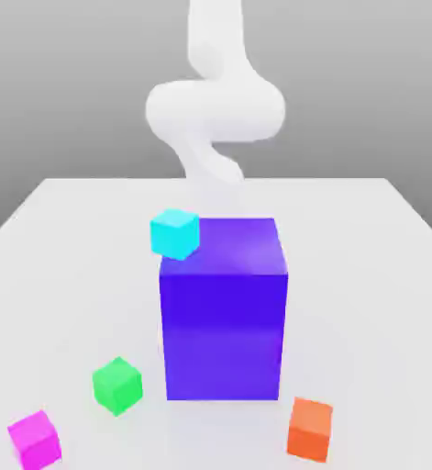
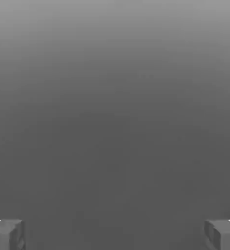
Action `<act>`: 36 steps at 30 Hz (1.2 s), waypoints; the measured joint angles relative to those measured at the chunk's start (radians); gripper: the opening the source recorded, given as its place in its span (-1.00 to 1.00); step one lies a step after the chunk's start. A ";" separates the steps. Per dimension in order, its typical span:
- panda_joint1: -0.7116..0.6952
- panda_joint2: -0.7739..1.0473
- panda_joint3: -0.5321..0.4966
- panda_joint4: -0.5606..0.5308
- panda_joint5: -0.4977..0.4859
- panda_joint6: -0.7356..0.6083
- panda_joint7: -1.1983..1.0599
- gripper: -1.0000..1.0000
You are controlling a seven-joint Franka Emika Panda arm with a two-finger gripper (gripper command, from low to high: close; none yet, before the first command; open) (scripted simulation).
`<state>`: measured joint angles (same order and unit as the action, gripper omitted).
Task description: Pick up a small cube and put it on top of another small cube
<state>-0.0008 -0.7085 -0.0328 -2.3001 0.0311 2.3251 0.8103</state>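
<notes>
Exterior view: magenta cube lies well apart from open tool.

The Panda arm is white and glossy, with smooth, rounded, tube-like segments and 1 thick bulging section. The 2 gripper fingers are dark grey and blocky, with straight edges, darker inner faces and white patches beside them.

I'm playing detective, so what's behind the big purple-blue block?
The white robot arm rises behind the big purple-blue block. The block covers the arm's lower part and the table right behind it, so I can't tell what's there.
</notes>
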 joint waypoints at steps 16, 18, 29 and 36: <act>-0.048 0.588 -0.161 0.000 0.188 0.160 0.075 0.00; -0.067 0.660 -0.173 0.000 0.202 0.181 0.090 0.00; -0.131 1.034 -0.252 -0.007 0.202 0.308 0.231 0.00; -0.197 1.233 -0.188 0.031 0.274 0.444 0.193 -1.00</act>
<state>-0.1978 0.5249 -0.2207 -2.2695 0.3054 2.7689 1.0036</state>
